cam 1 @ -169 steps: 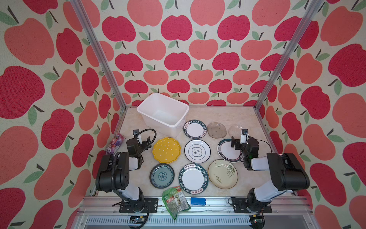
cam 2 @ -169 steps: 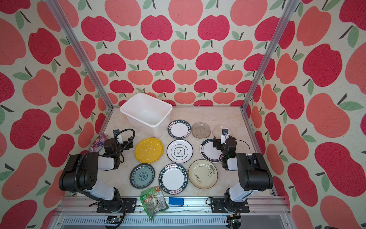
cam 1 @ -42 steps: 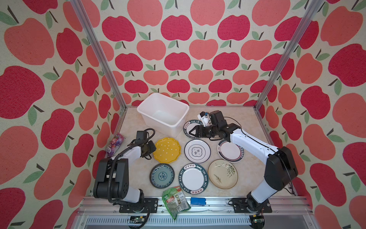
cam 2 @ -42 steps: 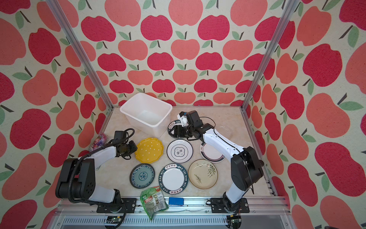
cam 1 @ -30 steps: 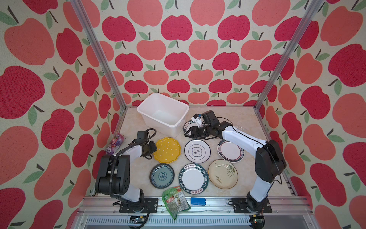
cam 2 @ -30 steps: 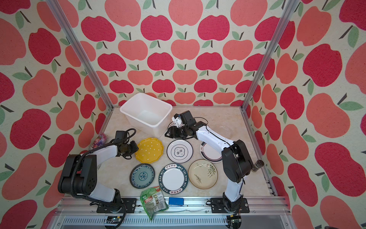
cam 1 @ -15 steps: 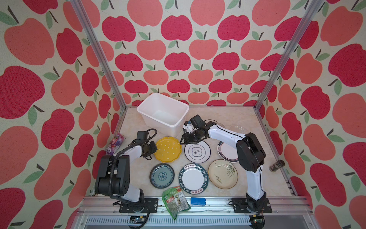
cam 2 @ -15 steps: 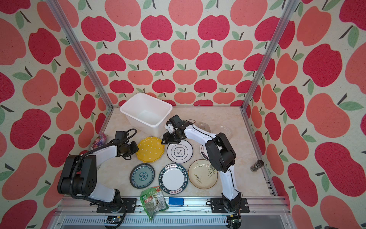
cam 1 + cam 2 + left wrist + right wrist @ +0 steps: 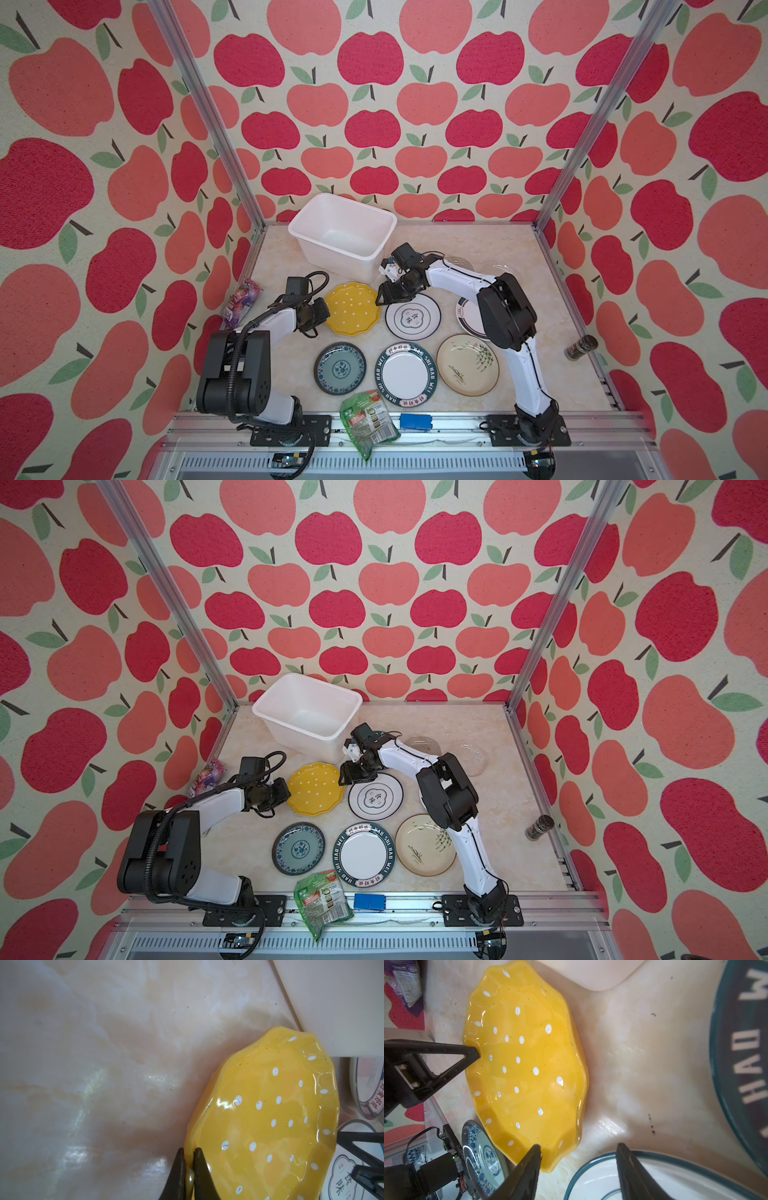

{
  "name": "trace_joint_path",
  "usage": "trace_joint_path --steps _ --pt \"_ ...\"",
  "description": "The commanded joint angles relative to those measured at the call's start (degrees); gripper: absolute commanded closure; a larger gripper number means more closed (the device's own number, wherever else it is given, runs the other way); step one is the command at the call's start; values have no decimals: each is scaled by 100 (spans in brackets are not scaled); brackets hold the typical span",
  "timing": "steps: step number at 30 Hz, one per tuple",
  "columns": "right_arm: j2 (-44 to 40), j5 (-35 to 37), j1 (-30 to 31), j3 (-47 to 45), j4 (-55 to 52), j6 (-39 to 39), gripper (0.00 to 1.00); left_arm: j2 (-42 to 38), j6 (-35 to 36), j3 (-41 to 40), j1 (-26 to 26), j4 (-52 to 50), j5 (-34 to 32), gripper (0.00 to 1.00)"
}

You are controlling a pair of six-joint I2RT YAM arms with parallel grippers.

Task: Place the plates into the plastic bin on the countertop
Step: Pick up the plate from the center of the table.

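Yellow white-dotted scalloped plate (image 9: 270, 1115): your left gripper (image 9: 189, 1152) clamps its rim. Your right gripper's (image 9: 578, 1145) jaws stand apart, straddling its far edge and a white dark-rimmed round plate (image 9: 412, 319).

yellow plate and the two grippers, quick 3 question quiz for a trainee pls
1. True or false: the left gripper is shut on the rim of the yellow plate.
2. Pick one. The right gripper is: A open, close to the yellow plate's edge; B shut on the yellow plate; C shut and empty.
3. Fill in: the plastic bin holds ___ plates.

Key: 1 true; 2 A; 3 zero.
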Motion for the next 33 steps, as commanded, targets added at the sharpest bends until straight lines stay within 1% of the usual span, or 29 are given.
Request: trace_joint_path --steps 1,7,11,16,21,30,33 --pt "89 -84 -76 156 -138 -170 39 200 103 112 31 -138 -157 98" --pt "178 -219 -86 172 -70 -143 39 174 130 79 31 -94 -86 100" --pt "158 -278 -77 183 23 -169 39 167 198 61 34 -31 120 100" --pt "288 -411 -103 291 26 -183 40 184 298 30 23 118 459 100" --pt "377 -517 -112 363 112 -188 44 84 343 -76 5 310 796 100" --pt "576 -663 -130 532 142 -153 46 158 110 -245 -39 958 1452 100" --pt "593 -853 -156 483 250 -84 45 181 21 -234 -39 1135 1683 100"
